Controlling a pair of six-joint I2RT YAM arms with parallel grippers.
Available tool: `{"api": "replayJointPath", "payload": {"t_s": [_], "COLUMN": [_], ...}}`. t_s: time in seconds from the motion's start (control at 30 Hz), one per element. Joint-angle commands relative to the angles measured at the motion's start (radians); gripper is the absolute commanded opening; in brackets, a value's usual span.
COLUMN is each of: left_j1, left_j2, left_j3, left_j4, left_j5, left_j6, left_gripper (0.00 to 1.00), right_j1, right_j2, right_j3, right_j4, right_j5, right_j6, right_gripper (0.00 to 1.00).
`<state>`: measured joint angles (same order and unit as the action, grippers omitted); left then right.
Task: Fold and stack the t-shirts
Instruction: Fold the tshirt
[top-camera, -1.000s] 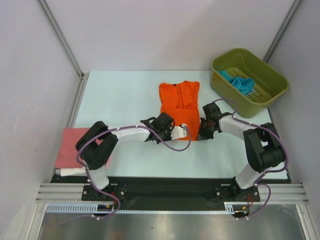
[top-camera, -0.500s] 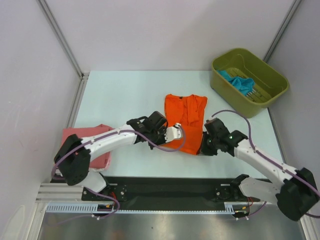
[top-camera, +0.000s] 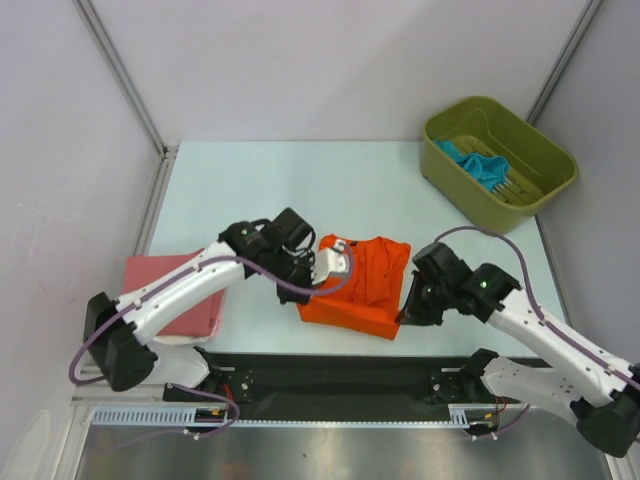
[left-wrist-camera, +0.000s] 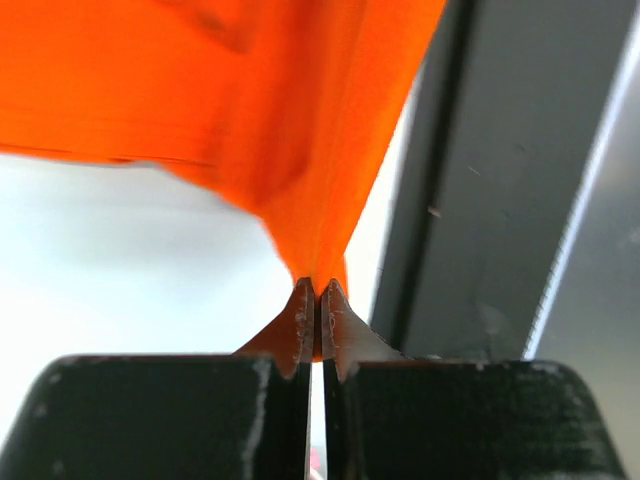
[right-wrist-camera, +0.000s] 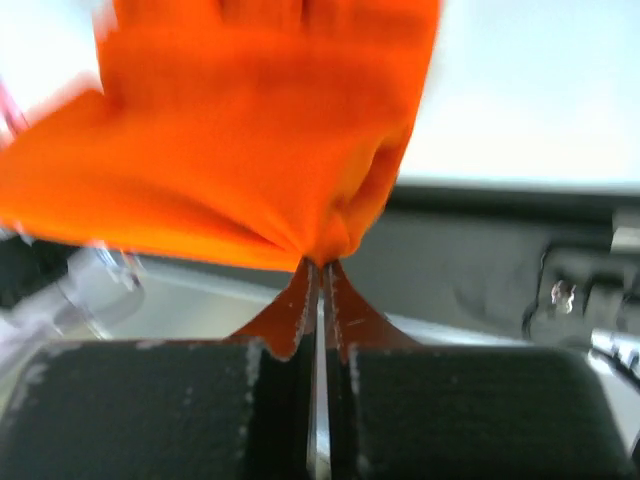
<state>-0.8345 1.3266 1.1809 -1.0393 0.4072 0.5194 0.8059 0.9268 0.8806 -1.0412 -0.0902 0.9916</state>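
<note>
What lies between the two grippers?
The orange t-shirt, seen in the top view: the left gripper pinches its left side, the right gripper its right edge. Both wrist views show jaws shut on it.

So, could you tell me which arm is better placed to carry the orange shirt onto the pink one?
Left, probably. The left fingers and right fingers both pinch the orange shirt, but the left ones hold the side nearer the pink shirt, which lies by that arm.
</note>
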Motion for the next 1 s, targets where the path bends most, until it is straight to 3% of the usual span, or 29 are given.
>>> {"api": "replayJointPath", "payload": {"t_s": [0.0, 0.1, 0.23, 0.4, 0.7, 0.8, 0.9, 0.97], "left_j1": [0.109, 0.187, 0.232, 0.256, 0.258, 0.258, 0.259, 0.259], "left_j2": [0.136, 0.248, 0.391, 0.567, 0.715, 0.738, 0.755, 0.769], "left_j3": [0.124, 0.207, 0.336, 0.491, 0.572, 0.583, 0.591, 0.594], "left_j4": [-0.004, 0.068, 0.122, 0.169, 0.26, 0.3, 0.335, 0.355], "left_j5": [-0.019, -0.056, -0.106, -0.153, -0.22, -0.289, -0.338, -0.375], "left_j6": [0.016, 0.008, -0.018, -0.059, -0.104, -0.134, -0.166, -0.18], "left_gripper": [0.0, 0.0, 0.0, 0.0, 0.05, 0.06, 0.26, 0.44], "right_j1": [-0.236, -0.403, -0.517, -0.582, -0.614, -0.623, -0.637, -0.649], "right_j2": [0.076, 0.184, 0.372, 0.556, 0.69, 0.733, 0.793, 0.822], "right_j3": [0.023, 0.047, 0.119, 0.188, 0.259, 0.27, 0.3, 0.345], "right_j4": [0.013, 0.163, 0.292, 0.397, 0.472, 0.516, 0.561, 0.567], "right_j5": [0.009, -0.013, -0.019, -0.011, 0.003, -0.006, 0.001, 0.03], "right_j6": [-0.18, -0.306, -0.383, -0.427, -0.424, -0.406, -0.401, -0.416], "right_gripper": [0.0, 0.0, 0.0, 0.0, 0.0, 0.19, 0.46, 0.48]}}
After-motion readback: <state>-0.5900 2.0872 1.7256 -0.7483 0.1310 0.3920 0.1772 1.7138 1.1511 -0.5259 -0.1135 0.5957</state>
